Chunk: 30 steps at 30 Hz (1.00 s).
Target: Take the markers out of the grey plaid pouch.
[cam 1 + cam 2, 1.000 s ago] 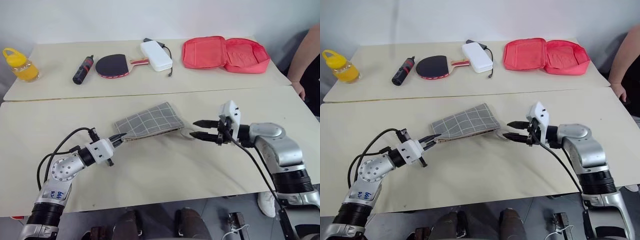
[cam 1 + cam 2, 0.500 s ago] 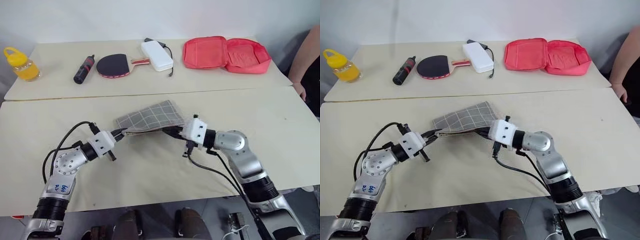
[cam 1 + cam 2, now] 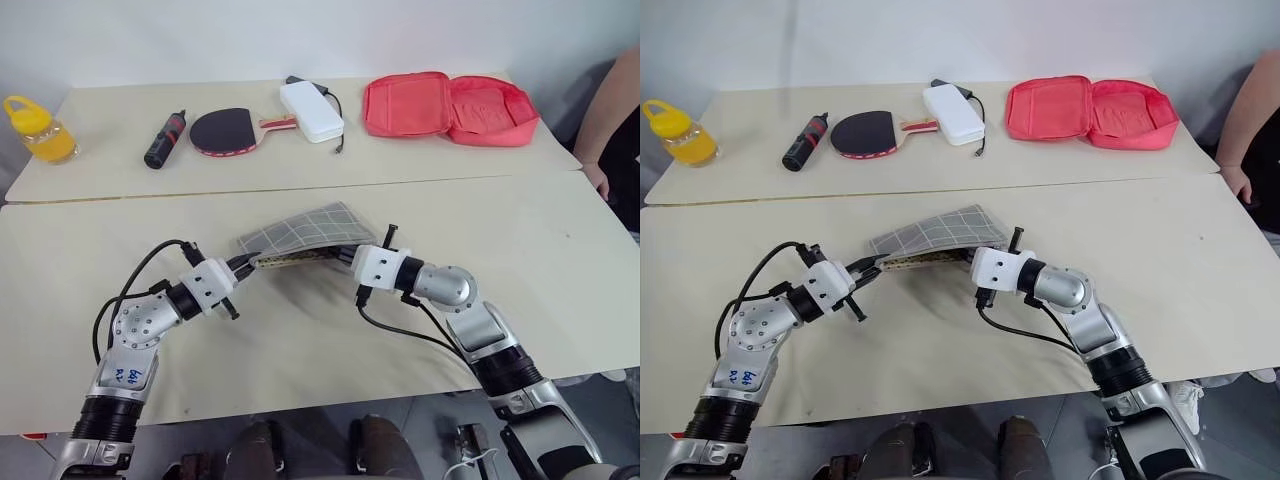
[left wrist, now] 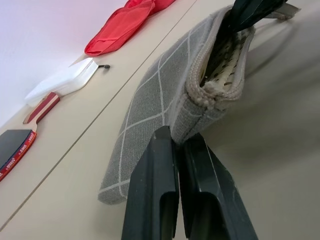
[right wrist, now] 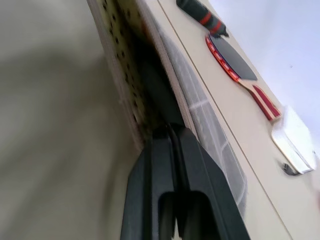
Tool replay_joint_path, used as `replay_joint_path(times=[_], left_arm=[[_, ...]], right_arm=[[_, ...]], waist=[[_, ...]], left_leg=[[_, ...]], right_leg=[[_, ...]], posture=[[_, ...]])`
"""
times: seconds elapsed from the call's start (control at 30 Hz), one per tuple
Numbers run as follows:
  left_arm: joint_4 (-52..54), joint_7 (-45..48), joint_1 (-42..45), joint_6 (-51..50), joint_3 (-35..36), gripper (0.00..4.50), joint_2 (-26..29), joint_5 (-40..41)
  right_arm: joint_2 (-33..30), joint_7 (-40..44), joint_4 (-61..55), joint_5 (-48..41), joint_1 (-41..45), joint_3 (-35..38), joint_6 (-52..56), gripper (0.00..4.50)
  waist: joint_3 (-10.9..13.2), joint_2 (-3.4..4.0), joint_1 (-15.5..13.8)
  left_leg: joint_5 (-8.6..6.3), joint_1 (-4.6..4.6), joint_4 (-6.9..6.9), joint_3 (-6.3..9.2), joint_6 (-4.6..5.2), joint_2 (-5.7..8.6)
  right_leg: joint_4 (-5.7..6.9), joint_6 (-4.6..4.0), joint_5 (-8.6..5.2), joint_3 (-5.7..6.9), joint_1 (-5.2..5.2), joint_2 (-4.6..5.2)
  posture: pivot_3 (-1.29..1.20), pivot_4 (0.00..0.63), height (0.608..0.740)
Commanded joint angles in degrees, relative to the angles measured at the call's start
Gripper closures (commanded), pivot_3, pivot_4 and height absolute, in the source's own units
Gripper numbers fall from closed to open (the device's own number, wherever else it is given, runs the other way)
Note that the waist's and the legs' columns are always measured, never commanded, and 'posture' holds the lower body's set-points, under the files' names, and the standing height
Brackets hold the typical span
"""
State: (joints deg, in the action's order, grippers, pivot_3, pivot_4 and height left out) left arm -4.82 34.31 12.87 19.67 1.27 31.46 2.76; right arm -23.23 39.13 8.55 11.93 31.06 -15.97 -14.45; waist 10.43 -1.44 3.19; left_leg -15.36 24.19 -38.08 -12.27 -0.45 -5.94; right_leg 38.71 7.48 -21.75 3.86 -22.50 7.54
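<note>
Now both grippers are shut at the grey plaid pouch [image 3: 300, 233]: left gripper [image 4: 176, 145] pinching one end, right gripper [image 5: 170, 131] clenched inside its open mouth.

arms: silver metal joints | wrists: white housings | fingers [image 4: 165, 200]: black | cables: black, looped | left forearm: blue handwritten marks

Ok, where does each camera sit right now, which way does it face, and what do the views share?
Head eyes: look forward and down over both arms at the grey plaid pouch on the near table.
Left wrist: looks along the shut left gripper, clamped on a pouch corner.
Right wrist: looks along the shut right gripper into the pouch mouth.
Shared: pouch and paddle.
</note>
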Motion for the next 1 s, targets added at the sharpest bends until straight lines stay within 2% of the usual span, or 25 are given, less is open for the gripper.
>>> replay_joint_path(times=[0.03, 0.17, 0.27, 0.6, 0.67, 0.73, 0.77, 0.9, 1.0], left_arm=[[2.99, -0.14, 0.2, 0.1, -0.38, 4.5, -0.37, -0.02], [3.89, 0.35, 0.25, -0.36, -1.04, 4.5, -0.44, -0.28], [4.55, 0.36, 0.42, -0.95, -1.24, 4.5, -0.53, -0.16], [6.53, 1.27, 1.9, -3.71, -1.78, 4.5, -0.7, 1.0], [6.74, 1.54, 2.26, -4.29, -1.76, 4.5, -0.83, 1.41], [6.97, 1.88, 2.51, -4.98, -1.68, 4.5, -1.04, 2.06], [7.1, 2.21, 2.61, -5.54, -1.63, 4.5, -1.2, 2.64], [8.61, 3.68, 2.76, -8.87, -1.45, 4.5, -1.82, 5.47], [11.01, 4.85, 3.06, -14.75, -1.42, 4.5, -2.34, 9.2]], right_arm=[[0.75, -1.49, -0.89, 0.27, 1.12, 0.0, -1.04, 4.44], [0.96, -3.19, -0.04, 1.98, 3.07, 0.52, 0.03, 4.44], [0.51, -3.44, 0.3, 2.86, 3.91, 0.28, -0.68, 3.87], [-2.47, -0.93, 0.91, 5.08, 5.25, -1.57, -2.77, 0.55], [-2.27, 0.16, 0.41, 4.05, 5.17, -1.39, -1.87, 0.03], [-2.05, 1.26, -0.22, 2.82, 5.18, -1.07, -0.95, 0.11], [-2.1, 1.93, -0.49, 2.22, 5.31, -0.93, -0.43, 0.32], [-2.64, 4.06, -2.31, 0.67, 6.42, -0.28, 1.95, 1.61], [-3.78, 9.8, -5.48, -2.35, 7.28, -0.73, 7.09, 1.61]], waist=[[0.0, 0.0, -0.01], [0.0, 0.0, 0.02], [0.0, 0.0, 0.01], [0.0, 0.0, 0.05], [0.0, 0.0, 0.01], [0.0, 0.0, 0.0], [0.0, 0.0, 0.01], [0.0, 0.0, 0.02], [0.0, 0.0, -0.04]], left_leg=[[0.0, 0.0, 0.0, 0.0, 0.0, 0.0], [0.0, 0.0, -0.01, 0.0, 0.0, 0.0], [0.0, 0.0, -0.02, 0.0, 0.0, 0.0], [0.0, -0.01, -0.02, -0.01, -0.01, 0.0], [0.0, -0.01, -0.02, -0.01, 0.0, 0.0], [0.0, -0.01, -0.02, 0.0, 0.0, 0.0], [0.0, 0.0, -0.02, 0.0, 0.0, 0.0], [0.0, -0.01, -0.03, 0.0, 0.0, 0.0], [0.0, 0.0, -0.04, 0.01, 0.0, 0.0]], right_leg=[[0.0, 0.0, 0.0, 0.0, 0.0, 0.0], [0.02, 0.0, 0.0, 0.0, 0.0, 0.0], [0.04, 0.0, 0.0, -0.01, 0.0, 0.0], [0.06, 0.0, 0.0, -0.02, -0.01, 0.0], [0.06, 0.0, 0.0, -0.02, -0.01, 0.0], [0.06, 0.0, 0.0, -0.01, 0.0, 0.0], [0.05, 0.0, 0.0, -0.01, 0.0, 0.0], [0.06, 0.0, 0.0, -0.02, -0.01, 0.0], [0.06, 0.0, 0.0, -0.01, -0.01, 0.0]], posture=[[0.0, 0.15, 0.74], [0.0, 0.15, 0.74], [0.0, 0.15, 0.74], [0.0, 0.15, 0.74], [0.0, 0.15, 0.74], [0.0, 0.15, 0.74], [0.0, 0.15, 0.74], [0.0, 0.15, 0.74], [0.0, 0.15, 0.74]])
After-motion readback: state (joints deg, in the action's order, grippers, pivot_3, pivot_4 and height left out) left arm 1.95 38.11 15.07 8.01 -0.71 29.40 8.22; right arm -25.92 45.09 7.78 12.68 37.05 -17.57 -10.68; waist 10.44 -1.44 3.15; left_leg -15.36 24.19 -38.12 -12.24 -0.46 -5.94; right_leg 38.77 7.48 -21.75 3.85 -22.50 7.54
